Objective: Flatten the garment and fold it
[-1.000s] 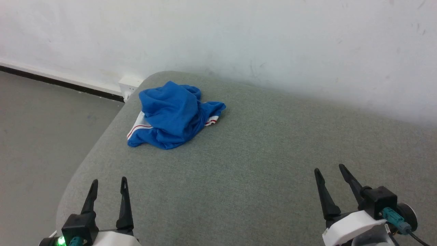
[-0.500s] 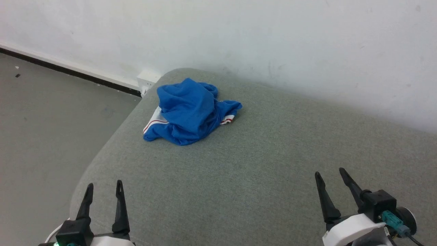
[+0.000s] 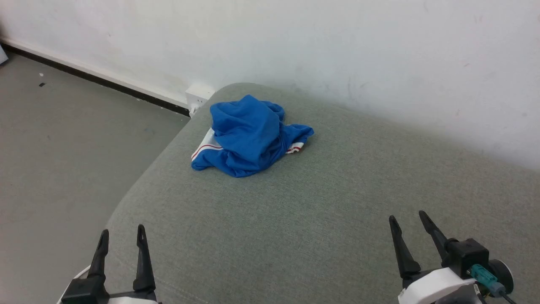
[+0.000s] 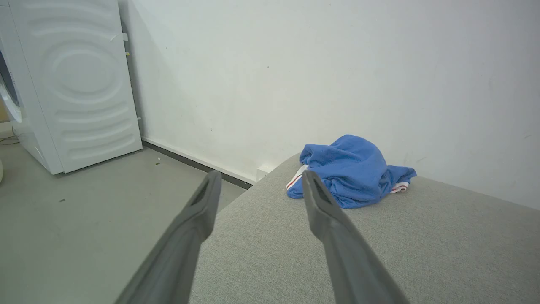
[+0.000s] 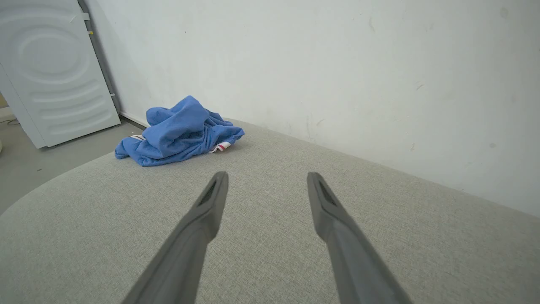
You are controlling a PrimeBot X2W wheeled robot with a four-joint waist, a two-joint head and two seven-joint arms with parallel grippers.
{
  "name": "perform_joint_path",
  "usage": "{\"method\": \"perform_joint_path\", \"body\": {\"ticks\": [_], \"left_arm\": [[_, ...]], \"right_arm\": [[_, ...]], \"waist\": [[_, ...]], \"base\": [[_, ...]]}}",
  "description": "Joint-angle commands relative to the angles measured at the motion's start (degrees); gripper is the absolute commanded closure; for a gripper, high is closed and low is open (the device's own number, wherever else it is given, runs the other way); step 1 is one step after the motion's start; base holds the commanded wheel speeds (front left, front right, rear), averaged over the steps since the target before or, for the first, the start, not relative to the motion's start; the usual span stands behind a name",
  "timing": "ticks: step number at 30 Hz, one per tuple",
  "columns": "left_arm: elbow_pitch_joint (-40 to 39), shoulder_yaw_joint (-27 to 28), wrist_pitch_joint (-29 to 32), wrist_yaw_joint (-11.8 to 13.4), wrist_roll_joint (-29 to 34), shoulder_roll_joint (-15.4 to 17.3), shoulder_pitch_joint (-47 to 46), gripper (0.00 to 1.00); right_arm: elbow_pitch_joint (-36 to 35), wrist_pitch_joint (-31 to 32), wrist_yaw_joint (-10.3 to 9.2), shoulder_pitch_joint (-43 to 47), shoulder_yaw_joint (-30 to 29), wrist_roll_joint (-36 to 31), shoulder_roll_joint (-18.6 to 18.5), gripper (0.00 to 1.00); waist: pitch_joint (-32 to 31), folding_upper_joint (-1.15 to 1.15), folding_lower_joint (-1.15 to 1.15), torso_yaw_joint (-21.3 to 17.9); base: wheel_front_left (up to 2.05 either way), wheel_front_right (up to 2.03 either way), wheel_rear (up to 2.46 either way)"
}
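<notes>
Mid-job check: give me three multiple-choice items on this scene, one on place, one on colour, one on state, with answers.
1. Where on the grey fabric-covered surface does the crumpled bright blue soft T-shirt lie?
A) far left corner
B) near edge, middle
C) right end
2. What colour are the stripes on its white trim?
A) green
B) red
C) black
3. How are the left gripper and right gripper?
A) both open, empty
B) both shut on the T-shirt
C) left shut, right open
Answers:
A: it sits by the rounded far-left corner.
B: red lines cross the white trim.
A: both finger pairs stand spread, apart from the shirt.
</notes>
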Motion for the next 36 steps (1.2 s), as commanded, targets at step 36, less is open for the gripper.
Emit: {"method": "perform_joint_path", "body": {"ticks": [36], "left_arm": [[-7.16,-1.3,11.29,-4.89,-7.19,11.49,-32.03,0.0]], "right_arm": [[-8.44,1.94,-0.05,-5.44,-1.67,-5.57,0.17,0.0]], "waist": [[11.59,-0.01,0.0,-2.19]], "base": [[0.0,0.0,0.0]]}}
